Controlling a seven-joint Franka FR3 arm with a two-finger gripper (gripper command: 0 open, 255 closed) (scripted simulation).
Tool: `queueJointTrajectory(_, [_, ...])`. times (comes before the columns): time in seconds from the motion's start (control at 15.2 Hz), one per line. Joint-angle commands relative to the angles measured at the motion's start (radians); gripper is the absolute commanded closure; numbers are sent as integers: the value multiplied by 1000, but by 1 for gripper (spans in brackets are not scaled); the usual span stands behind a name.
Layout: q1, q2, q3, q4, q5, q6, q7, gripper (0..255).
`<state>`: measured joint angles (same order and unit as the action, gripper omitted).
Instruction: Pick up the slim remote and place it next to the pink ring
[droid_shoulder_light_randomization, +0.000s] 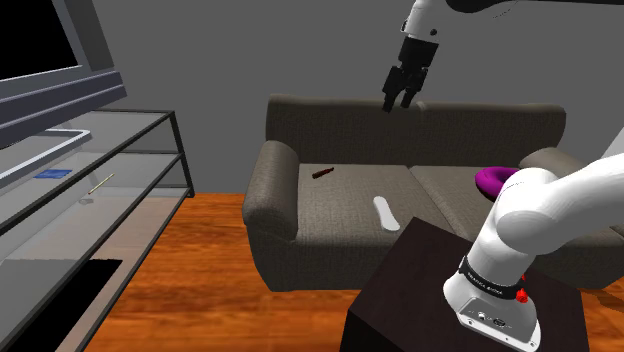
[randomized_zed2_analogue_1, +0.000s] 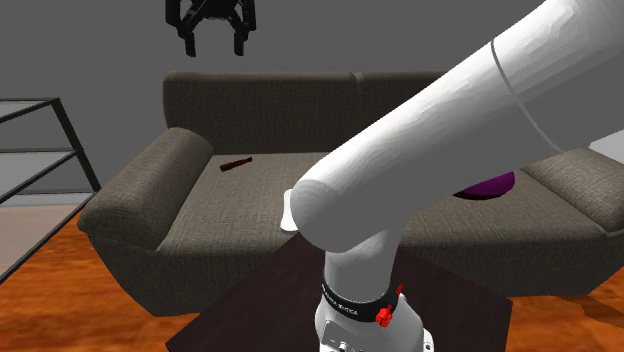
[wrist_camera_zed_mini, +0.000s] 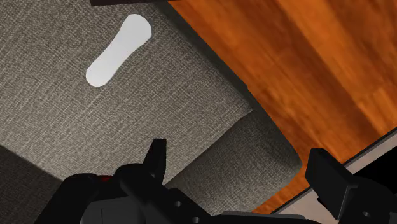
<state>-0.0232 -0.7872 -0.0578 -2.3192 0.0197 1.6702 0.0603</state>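
Shoulder view: the gripper (droid_shoulder_light_randomization: 397, 104) hangs in the air in front of the sofa's (droid_shoulder_light_randomization: 330, 125) backrest, its fingers spread apart with nothing between them. The remote (droid_shoulder_light_randomization: 386, 213), white and slim, lies flat on the left seat cushion at 6 o'clock from the gripper, well apart from it. The ring (droid_shoulder_light_randomization: 492, 180), drawn purple, rests on the right cushion between 2 and 3 o'clock from the remote, not touching it. A small dark red object (droid_shoulder_light_randomization: 322, 172) lies at 10 o'clock from the remote, near the backrest. The dark stand (droid_shoulder_light_randomization: 400, 290) sits at 5 o'clock in front of the sofa, on a wooden floor (droid_shoulder_light_randomization: 200, 250).

Wrist view: the open fingers (wrist_camera_zed_mini: 156, 156) frame the sofa's armrest. The remote (wrist_camera_zed_mini: 119, 49) lies beyond them on the cushion, untouched.
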Motion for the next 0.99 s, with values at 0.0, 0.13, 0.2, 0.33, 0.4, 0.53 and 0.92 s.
queueJointTrajectory(0.0, [0, 0, 0, 0, 0, 0, 0, 0])
queueJointTrajectory(0.13, [-16, 11, -9, -53, -8, 57, 11, 0])
queueJointTrajectory(0.2, [-24, 18, -14, -78, -12, 85, 16, 0])
queueJointTrajectory(0.33, [-41, 35, -25, -126, -19, 144, 26, 0])
queueJointTrajectory(0.4, [-49, 45, -30, -148, -23, 173, 32, 0])
queueJointTrajectory(0.53, [-66, 70, -41, -191, -31, 233, 42, 0])
queueJointTrajectory(0.92, [-115, 175, -77, -296, -52, 423, 73, 0])
